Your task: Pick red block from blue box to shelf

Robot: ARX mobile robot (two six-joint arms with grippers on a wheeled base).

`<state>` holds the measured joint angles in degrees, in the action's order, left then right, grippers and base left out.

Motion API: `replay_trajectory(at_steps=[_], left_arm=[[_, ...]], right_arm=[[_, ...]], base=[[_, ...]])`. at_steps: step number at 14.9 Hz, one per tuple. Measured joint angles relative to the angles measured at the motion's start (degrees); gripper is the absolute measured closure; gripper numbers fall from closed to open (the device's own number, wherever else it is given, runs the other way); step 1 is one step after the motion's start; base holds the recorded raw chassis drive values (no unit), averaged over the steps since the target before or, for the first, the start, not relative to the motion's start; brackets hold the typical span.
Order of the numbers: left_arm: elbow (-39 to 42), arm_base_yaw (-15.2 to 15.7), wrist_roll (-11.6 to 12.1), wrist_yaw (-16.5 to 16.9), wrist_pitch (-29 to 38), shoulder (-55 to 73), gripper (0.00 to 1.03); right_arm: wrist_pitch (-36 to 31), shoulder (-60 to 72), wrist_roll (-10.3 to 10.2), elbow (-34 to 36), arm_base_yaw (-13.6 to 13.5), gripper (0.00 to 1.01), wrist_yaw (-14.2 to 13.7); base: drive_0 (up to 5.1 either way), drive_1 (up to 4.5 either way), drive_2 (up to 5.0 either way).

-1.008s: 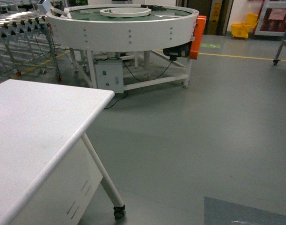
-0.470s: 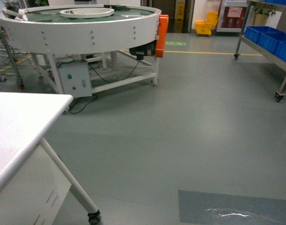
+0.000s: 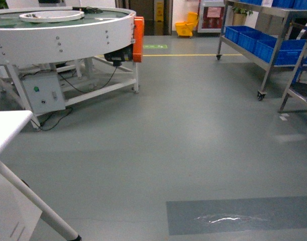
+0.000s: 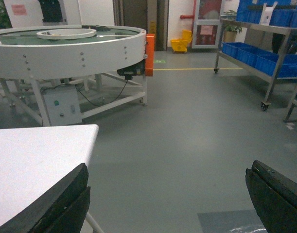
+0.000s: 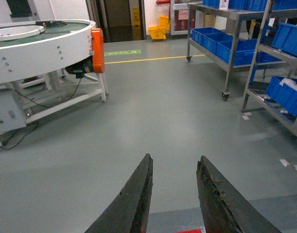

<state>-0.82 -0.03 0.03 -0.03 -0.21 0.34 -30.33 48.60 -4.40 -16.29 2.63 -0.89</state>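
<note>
Your right gripper [image 5: 175, 158] shows two dark fingers with only a narrow gap between them and nothing between the tips. A red sliver [image 5: 189, 231] sits at 6 o'clock on the frame edge, low between the fingers. You cannot tell whether it is the red block or whether the fingers are clamped on it. Your left gripper [image 4: 168, 167] is spread wide and carries nothing.

Bare grey floor lies ahead of both grippers, with one darker rectangular floor patch [image 3: 238, 216] at 5 o'clock in the head view. One flat white table [image 3: 7, 125] juts in at 9 o'clock. One large round white conveyor table [image 3: 68, 35] with an orange end panel [image 3: 138, 39] stands at 10 o'clock, and a grey control box [image 3: 42, 93] hangs beneath it. One yellow mop bucket [image 3: 185, 29] sits far off at 12 o'clock.

The silver-grey steel shelf [image 3: 274, 60] stands at 2 o'clock on castors and is loaded with dark blue ribbed plastic crates [image 3: 253, 42]. A second steel rack [image 5: 256, 63] stands just beside it, nearer to you, which makes two racks. The floor between you and them is open.

A second ago the white table filled the lower left of the head view and the conveyor sat at 12 o'clock. Both have since slid leftward, and the racks have come into view.
</note>
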Motion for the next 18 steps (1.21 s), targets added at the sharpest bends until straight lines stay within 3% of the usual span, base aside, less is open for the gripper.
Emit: replay_trajectory(at_steps=[18], left_arm=[[0.00,-0.04,0.00,-0.02,-0.02,0.00,0.05]], right_arm=[[0.07,-0.02,0.00,0.04,0.00,0.77,0.00]], base=[[-0.2,3.91,-4.3]])
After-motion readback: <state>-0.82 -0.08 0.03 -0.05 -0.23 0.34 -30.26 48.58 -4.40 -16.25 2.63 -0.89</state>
